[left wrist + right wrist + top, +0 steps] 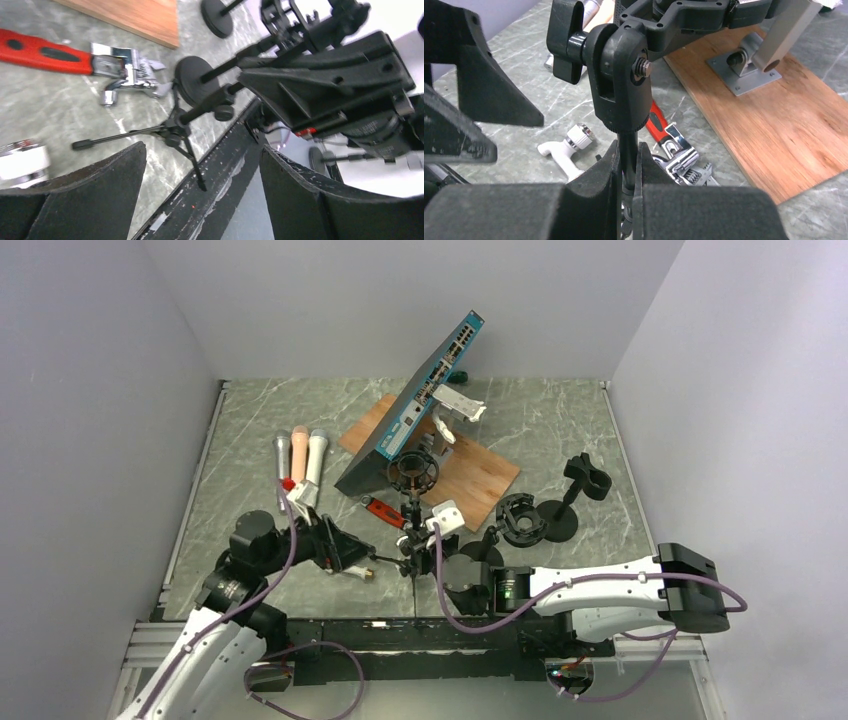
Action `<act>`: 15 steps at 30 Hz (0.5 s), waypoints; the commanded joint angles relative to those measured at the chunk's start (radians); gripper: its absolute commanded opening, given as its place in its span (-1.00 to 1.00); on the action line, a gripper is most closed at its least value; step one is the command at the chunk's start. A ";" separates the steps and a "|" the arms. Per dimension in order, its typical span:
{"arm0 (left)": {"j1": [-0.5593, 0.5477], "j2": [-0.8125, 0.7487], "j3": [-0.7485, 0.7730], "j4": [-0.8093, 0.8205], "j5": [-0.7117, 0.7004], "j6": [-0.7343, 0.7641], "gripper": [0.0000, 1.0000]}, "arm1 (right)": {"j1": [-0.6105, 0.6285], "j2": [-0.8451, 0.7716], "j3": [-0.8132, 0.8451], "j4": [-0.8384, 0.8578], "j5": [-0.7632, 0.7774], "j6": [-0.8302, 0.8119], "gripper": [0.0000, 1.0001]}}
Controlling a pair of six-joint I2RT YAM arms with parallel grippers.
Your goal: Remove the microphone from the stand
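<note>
Right gripper (626, 167) pinches the stand (621, 85) post; left gripper (202, 155), at its nine o'clock, is spread and empty. The microphone (574, 142) seemingly lies on the counter (514, 140); next, close the left gripper in on the held stand's leg.

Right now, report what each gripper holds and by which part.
Right gripper clamps the stand's thin pole, just below its swivel joint. Left gripper holds nothing.

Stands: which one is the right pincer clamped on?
The tripod stand, centre, with the shock mount on top: the right pincer is shut on its pole. The others, like the clip stand, have round bases and stand free.
</note>
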 commanded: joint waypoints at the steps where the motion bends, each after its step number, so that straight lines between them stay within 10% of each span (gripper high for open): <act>1: -0.148 -0.011 -0.051 0.235 -0.067 -0.090 0.68 | -0.006 0.014 -0.088 0.168 -0.060 -0.061 -1.00; 7: -0.451 0.041 -0.124 0.427 -0.310 -0.120 0.61 | -0.006 -0.018 -0.144 0.217 -0.121 -0.065 -1.00; 15: -0.520 0.207 -0.109 0.467 -0.467 -0.139 0.15 | -0.006 -0.024 -0.156 0.204 -0.157 -0.029 -1.00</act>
